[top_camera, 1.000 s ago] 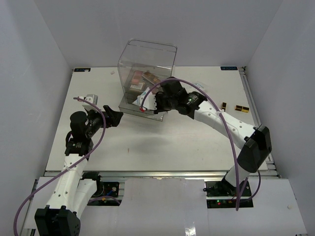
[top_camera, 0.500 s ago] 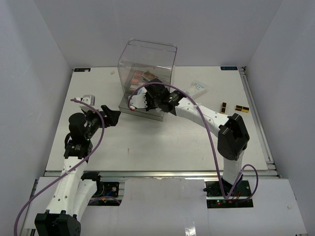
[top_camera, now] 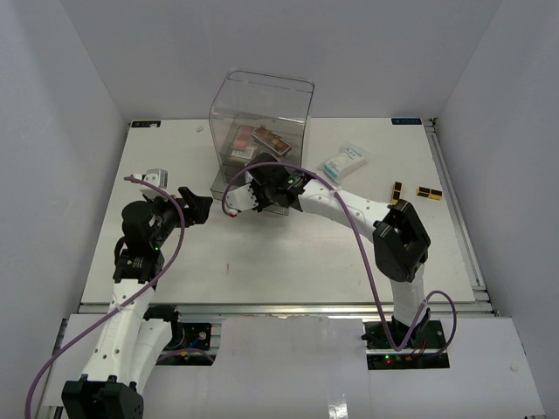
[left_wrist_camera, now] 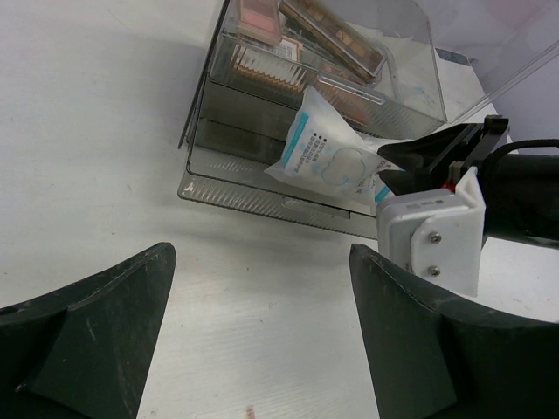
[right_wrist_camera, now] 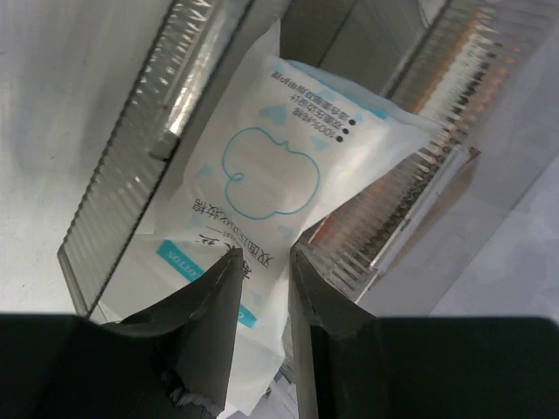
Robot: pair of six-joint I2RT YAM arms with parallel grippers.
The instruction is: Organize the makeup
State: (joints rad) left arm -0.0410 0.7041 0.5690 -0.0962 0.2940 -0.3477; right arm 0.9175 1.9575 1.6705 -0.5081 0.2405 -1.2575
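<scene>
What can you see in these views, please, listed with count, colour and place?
Clear plastic box with dark drawers: one, far centre of table.
Flat square palettes: several, pink and brown, box's top compartment.
White-and-blue plastic packet: one, poking from an open drawer.
Second white-and-blue packet: one, on table right of box.
Small brown-gold pieces: at least two, table's right side.
Left pincer: black, open, empty.
Right pincer: black, at the drawer packet.

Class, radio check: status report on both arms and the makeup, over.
Left gripper empty, jaws wide. Right gripper at white-and-blue packet poking from open drawer, grip unclear. Second packet out on table. Nothing in the way.
</scene>
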